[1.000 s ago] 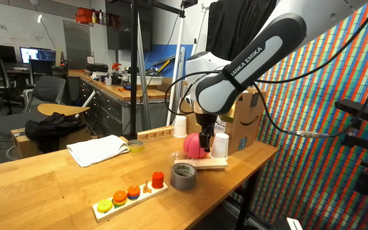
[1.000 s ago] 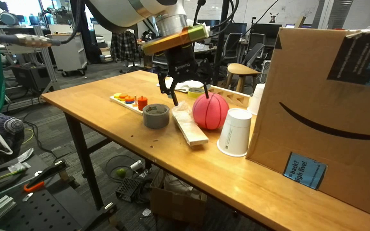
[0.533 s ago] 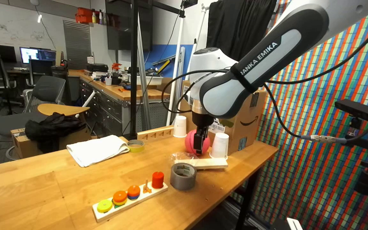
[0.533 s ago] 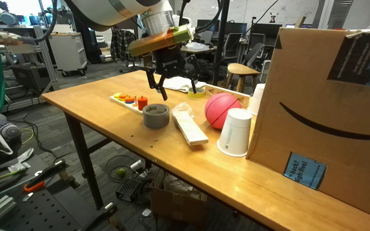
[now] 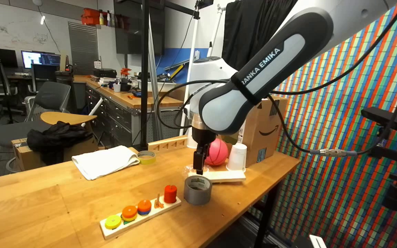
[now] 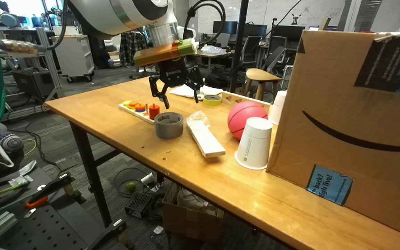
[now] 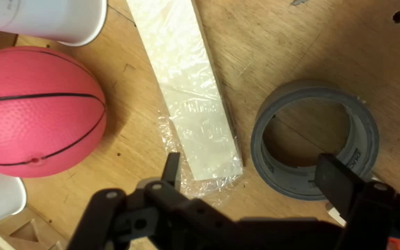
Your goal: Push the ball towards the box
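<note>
Black two-fingered Robotiq claw (image 6: 182, 104) hangs over the pale wooden table (image 6: 193, 166), fingers (image 7: 172, 170) spread wide, tips pointing down.

Leftmost on the table in an exterior view: slim pale wooden peg board (image 6: 134, 112) with stacks of coloured discs (image 6: 154, 111), red at the right end. Next, thick grey roll of duct tape (image 6: 168, 130), lying flat. Wrist view has one fingertip overlapping its wall; clearance I can't read from there. Farther back, folded white cloth (image 6: 182, 91).

Right of the grey roll, flat pale wooden block (image 6: 207, 140) in clear plastic wrap (image 6: 200, 117), wrap bunched loose at the far end. Other fingertip shows just beside that loose end in the wrist view. Behind the block, thin yellow roll of tape (image 6: 212, 101).

Then the pink ball (image 6: 243, 116) with thin black seams: on the table, right of the block, apart from block and claw. Upside-down white paper cup (image 6: 254, 146) in front covers part of it. Wrist view puts the ball between that cup and another white paper cup (image 6: 278, 107); can't tell if it touches either. Notched wooden rail (image 6: 231, 98) runs behind the ball.

Far right: big brown cardboard box (image 6: 339, 118) with curved black print, near cup right beside it. Ball is near the box, cups partly filling the space between.
</note>
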Controlling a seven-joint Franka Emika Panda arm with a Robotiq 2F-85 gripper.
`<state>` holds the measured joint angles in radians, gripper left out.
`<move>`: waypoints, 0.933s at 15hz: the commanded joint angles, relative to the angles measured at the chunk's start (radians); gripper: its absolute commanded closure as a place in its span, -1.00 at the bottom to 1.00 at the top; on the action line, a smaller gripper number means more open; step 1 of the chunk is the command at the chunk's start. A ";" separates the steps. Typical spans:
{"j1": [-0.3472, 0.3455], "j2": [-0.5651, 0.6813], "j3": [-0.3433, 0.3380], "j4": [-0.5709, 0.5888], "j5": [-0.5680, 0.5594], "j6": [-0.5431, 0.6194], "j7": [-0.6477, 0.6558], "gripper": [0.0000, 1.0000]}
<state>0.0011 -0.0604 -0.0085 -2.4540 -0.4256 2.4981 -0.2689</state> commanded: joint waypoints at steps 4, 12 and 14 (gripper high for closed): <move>-0.026 0.175 -0.023 0.152 0.007 -0.071 -0.029 -1.00; -0.060 0.221 -0.068 0.279 -0.011 -0.135 -0.017 -1.00; -0.073 0.189 -0.078 0.311 0.005 -0.130 -0.012 -1.00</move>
<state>-0.0552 0.1690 -0.0739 -2.1953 -0.4288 2.3802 -0.2751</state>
